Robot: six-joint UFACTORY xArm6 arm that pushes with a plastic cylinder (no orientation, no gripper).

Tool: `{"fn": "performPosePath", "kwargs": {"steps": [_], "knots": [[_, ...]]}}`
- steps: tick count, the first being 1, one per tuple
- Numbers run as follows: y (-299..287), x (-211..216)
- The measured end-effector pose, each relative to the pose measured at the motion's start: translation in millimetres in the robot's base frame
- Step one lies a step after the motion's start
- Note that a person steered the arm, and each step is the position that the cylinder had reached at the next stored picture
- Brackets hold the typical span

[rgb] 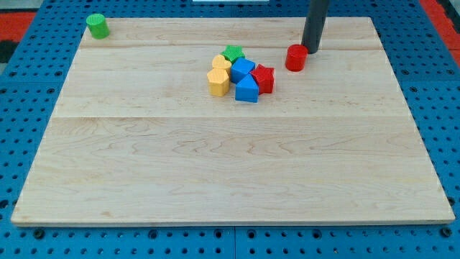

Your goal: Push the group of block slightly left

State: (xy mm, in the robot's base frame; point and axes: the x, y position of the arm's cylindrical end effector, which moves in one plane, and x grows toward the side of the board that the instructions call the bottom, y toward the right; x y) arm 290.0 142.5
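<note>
A tight group of blocks sits above the board's middle: a green star [233, 52], a yellow heart [221, 64], a yellow hexagon [218, 81], two blue blocks [242, 70] [246, 89] and a red star [263, 78]. A red cylinder [296, 57] stands apart to the right of the group. My tip [311, 50] is just right of and touching or nearly touching the red cylinder, well right of the group.
A green cylinder [98, 26] stands alone at the board's top left corner. The wooden board [215, 165] lies on a blue perforated surface [21, 43].
</note>
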Motion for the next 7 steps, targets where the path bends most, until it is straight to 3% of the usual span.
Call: {"fn": "performPosePath", "kwargs": {"steps": [4, 7], "knots": [[-15.3, 107.5], [-51.8, 114.7]]}}
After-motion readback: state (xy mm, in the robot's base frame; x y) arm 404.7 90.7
